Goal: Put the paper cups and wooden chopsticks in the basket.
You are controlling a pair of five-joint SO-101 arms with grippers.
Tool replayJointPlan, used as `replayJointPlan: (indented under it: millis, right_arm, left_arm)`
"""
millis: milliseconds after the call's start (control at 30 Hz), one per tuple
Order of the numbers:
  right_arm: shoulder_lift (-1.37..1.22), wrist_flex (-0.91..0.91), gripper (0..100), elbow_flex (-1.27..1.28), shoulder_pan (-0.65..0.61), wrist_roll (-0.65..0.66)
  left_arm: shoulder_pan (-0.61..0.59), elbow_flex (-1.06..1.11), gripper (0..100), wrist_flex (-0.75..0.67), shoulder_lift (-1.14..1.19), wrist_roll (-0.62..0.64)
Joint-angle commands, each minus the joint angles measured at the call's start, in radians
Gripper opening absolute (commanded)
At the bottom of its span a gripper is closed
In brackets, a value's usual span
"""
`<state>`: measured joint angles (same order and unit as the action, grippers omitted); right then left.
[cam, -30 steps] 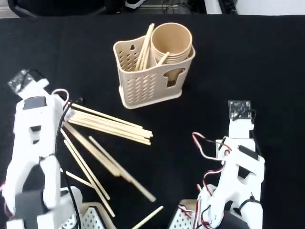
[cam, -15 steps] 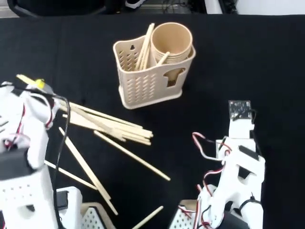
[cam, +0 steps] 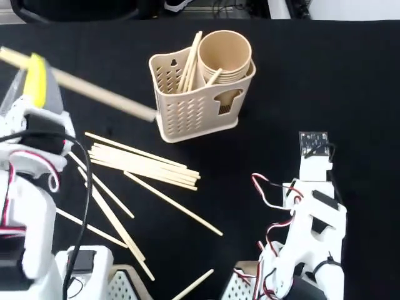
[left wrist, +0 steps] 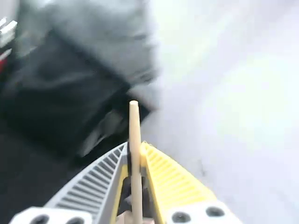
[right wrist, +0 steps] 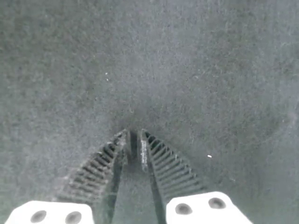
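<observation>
Black table [cam: 350,75], matte and cloth-like; beyond its far edge — dark cables [cam: 228,7], a pale floor strip [cam: 356,7]

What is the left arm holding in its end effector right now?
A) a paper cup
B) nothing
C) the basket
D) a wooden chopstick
D: the left wrist view shows a chopstick clamped in the left end effector, with its tip sticking out past it.
</observation>
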<state>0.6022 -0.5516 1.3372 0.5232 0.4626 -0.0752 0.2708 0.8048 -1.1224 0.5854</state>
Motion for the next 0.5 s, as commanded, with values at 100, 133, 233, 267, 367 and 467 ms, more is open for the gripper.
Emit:
replayJointPlan:
  millis: [100,133,233,267,367,467]
  right_arm:
    - [0.025,0.009,5.4,-0.002,-0.011,0.006]
    - [0.025,0.009,5.4,-0.002,-0.011,0.006]
    - [0.025,0.009,5.4,-0.002,-0.011,0.006]
    - [0.025,0.009,5.4,-0.002,-0.011,0.006]
    - [0.025,0.011,5.4,-0.002,-0.011,0.006]
    - [0.025,0.011,5.4,-0.002,-0.011,0.006]
  left_arm:
    - [0.166,-0.048,3,-0.265,0.13,-0.071]
    - [0.166,-0.05,3,-0.299,0.173,-0.069]
    - [0.171,-0.051,3,-0.362,0.296,-0.092]
    - [0.173,-0.051,3,-0.373,0.33,-0.124]
    - [0.2,-0.048,3,-0.376,0.416,-0.203]
    - [0.214,-0.042,3,-0.373,0.456,-0.244]
